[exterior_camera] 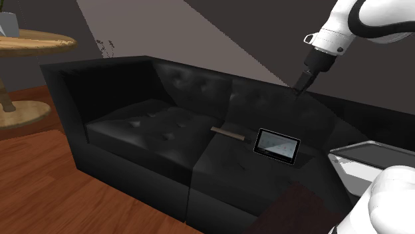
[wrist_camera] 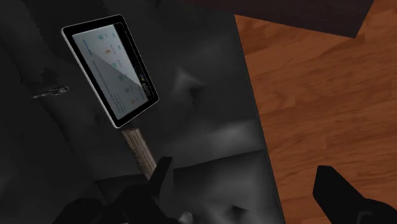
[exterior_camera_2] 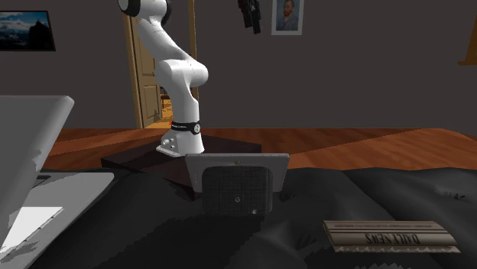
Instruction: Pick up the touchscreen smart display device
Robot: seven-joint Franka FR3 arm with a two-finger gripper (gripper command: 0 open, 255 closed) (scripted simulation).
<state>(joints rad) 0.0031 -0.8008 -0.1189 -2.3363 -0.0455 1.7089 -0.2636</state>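
Black sofa [exterior_camera: 146, 126], smart display [exterior_camera: 278, 145] upright, fingers [wrist_camera: 343, 194] apart

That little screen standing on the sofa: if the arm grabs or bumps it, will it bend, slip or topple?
Probably stiff: the display is a flat framed slab with straight edges. It may topple easily, standing on a padded sofa cushion. Its screen looks glossy, so the fingers might slip on it; the rim seems safer.
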